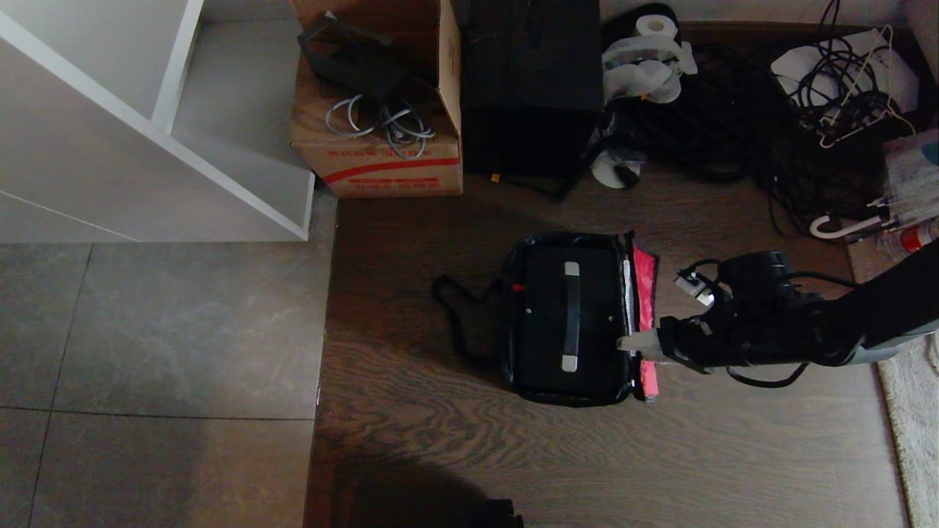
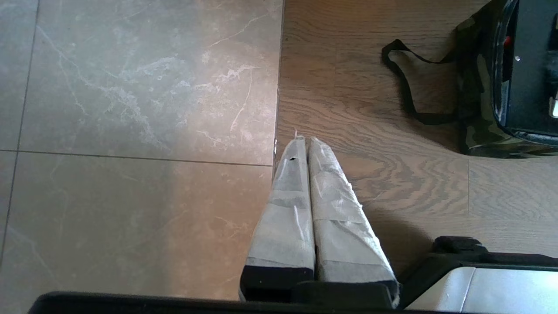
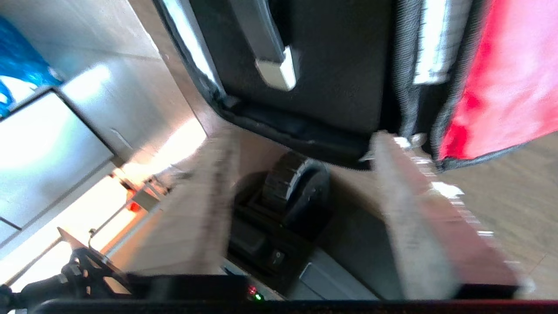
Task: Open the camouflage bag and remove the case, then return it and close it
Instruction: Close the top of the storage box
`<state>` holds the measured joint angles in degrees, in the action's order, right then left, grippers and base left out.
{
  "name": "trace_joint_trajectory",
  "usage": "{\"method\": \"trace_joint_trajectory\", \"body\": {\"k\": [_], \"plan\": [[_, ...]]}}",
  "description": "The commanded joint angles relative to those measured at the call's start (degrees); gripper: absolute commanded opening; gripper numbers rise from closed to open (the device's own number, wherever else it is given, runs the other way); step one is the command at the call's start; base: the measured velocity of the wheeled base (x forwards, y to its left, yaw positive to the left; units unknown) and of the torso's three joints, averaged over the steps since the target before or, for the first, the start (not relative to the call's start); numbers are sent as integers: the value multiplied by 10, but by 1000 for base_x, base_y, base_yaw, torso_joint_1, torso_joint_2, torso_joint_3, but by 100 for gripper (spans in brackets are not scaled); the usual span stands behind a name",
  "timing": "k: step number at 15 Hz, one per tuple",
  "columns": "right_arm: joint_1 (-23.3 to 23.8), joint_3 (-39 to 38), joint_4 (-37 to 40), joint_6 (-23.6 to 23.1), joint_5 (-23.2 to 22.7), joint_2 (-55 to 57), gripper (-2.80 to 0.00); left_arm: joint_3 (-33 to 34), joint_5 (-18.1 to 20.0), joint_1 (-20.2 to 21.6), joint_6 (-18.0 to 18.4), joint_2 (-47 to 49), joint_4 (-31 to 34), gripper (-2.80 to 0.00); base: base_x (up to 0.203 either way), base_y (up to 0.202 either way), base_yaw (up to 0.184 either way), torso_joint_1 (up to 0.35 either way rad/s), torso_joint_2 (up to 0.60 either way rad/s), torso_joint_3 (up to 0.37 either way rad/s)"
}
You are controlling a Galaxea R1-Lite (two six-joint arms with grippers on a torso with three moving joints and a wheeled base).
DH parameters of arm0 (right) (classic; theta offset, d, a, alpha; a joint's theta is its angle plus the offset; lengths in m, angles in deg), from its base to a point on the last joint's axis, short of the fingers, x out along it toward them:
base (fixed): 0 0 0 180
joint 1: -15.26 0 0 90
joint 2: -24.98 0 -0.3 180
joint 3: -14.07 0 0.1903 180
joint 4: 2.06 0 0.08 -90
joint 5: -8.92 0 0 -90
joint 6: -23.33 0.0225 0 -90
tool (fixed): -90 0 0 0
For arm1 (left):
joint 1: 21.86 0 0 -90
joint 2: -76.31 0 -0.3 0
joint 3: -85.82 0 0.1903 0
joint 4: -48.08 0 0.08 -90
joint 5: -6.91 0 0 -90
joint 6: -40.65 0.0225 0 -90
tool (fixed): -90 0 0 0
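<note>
Camouflage bag (image 1: pixel 568 319) without legible writing

A storage corner indoors: tangled cables (image 1: pixel 704 110), a cardboard box (image 1: pixel 381 139), white shelving (image 1: pixel 147 110).

The left gripper (image 2: pixel 304 141), fingers pressed together, hangs over the seam between grey tile (image 2: pixel 139 131) and wood floor (image 2: pixel 392 165). The camouflage bag (image 2: pixel 477 96) stands well apart, its strap (image 2: pixel 405 87) on the wood.
</note>
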<state>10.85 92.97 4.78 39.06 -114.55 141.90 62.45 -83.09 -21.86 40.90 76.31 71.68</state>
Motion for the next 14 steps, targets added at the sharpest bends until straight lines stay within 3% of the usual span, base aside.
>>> {"method": "trace_joint_trajectory", "body": {"k": [1, 5, 8, 11, 14], "plan": [[-16, 1, 11, 3, 17, 9, -280, 0, 0, 0, 0, 0, 0, -280, 0, 0, 0, 0, 0, 0], [-30, -7, 15, -1, 20, 18, -280, 0, 0, 0, 0, 0, 0, -280, 0, 0, 0, 0, 0, 0], [-36, -2, 7, -10, 84, 44, -280, 0, 0, 0, 0, 0, 0, -280, 0, 0, 0, 0, 0, 0], [-38, 23, 3, -50, 159, 83, -280, 0, 0, 0, 0, 0, 0, -280, 0, 0, 0, 0, 0, 0], [-39, 36, -8, -54, 167, 102, -280, 0, 0, 0, 0, 0, 0, -280, 0, 0, 0, 0, 0, 0]]}}
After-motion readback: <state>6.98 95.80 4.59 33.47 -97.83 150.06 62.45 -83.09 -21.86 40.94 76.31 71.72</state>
